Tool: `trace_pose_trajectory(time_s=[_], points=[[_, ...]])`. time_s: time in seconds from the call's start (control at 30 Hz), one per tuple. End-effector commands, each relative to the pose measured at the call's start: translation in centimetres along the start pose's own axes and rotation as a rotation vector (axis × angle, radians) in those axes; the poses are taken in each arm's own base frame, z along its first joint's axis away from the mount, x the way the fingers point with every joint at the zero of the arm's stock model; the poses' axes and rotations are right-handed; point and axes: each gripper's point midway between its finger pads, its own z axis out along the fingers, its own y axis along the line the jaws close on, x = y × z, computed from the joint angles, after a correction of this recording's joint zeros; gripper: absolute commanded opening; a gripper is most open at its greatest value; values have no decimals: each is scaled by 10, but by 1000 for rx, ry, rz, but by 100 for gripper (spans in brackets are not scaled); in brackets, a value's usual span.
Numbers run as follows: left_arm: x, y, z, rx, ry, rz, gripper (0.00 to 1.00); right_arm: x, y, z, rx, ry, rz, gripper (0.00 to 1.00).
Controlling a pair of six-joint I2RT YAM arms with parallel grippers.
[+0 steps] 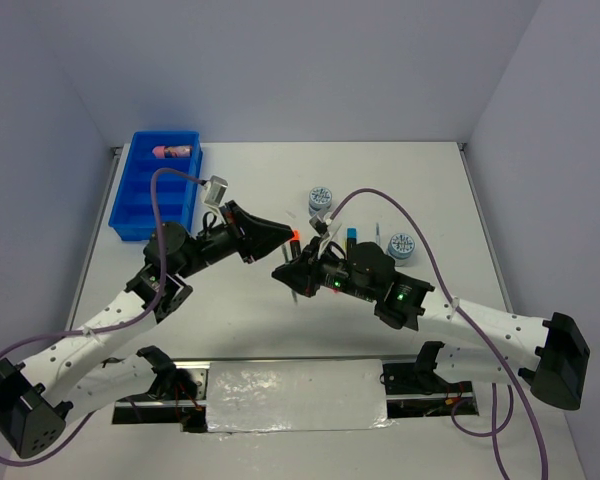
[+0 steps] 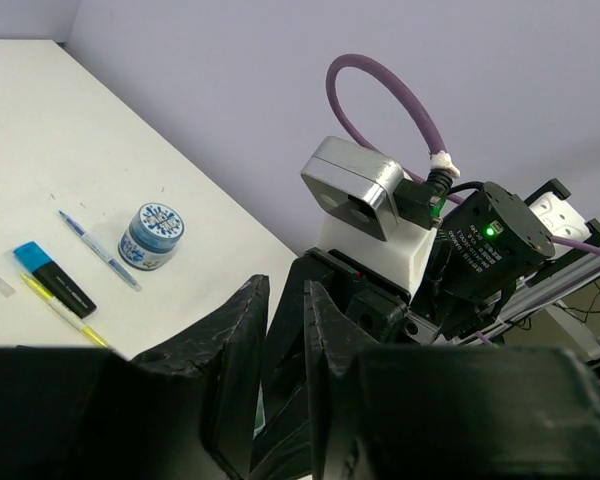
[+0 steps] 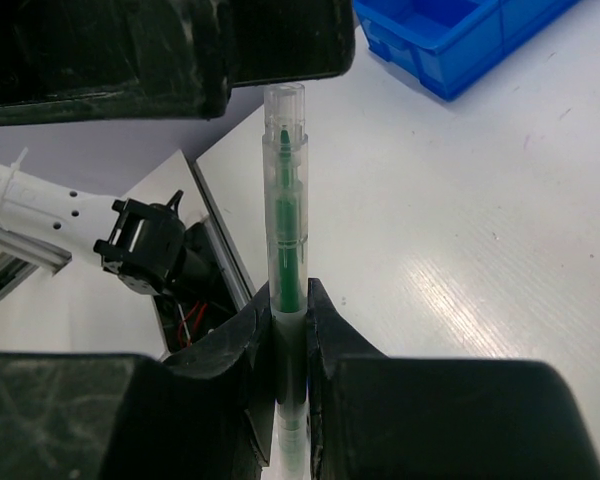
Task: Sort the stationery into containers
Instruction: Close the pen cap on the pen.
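Bright blue divided plastic tray (image 1: 123, 190) holds only the pink cylinder (image 1: 173, 152), in its far compartment. My left tool (image 2: 282, 295) is narrow and looks empty. My right tool (image 3: 288, 295) clamps a clear green-ink pen (image 3: 285, 200) above the white tabletop (image 1: 280, 180). Round blue-grey jar (image 2: 152, 236), blue-capped black marker (image 2: 52, 277) and thin blue pen (image 2: 100, 250) lie unsorted. Mostly undone.

We see a white table (image 1: 280, 190) closed in by pale lilac walls (image 1: 300, 60) at nine, twelve and three o'clock. At six o'clock, a crinkled silvery sheet (image 1: 295, 395) lies along the table's near edge.
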Motion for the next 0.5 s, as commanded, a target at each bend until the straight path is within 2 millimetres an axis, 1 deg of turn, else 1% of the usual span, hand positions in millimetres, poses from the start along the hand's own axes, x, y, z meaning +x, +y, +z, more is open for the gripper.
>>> trace_pose_trajectory(time_s=[0.0,0.07,0.23,0.33,0.47], points=[[6,-3,0,33,18,27,34,-44,21,-5,-46,-112,-36,0],[7,-1,0,23,20,29,37,-44,22,-6,-48,-111,-37,0],[9,-1,0,28,28,29,35,-47,22,-8,-43,-117,-42,0],[10,-2,-1,29,31,30,35,-50,24,-9,-43,-122,-47,0],[9,-1,-1,26,30,36,36,-50,24,-8,-43,-113,-51,0]])
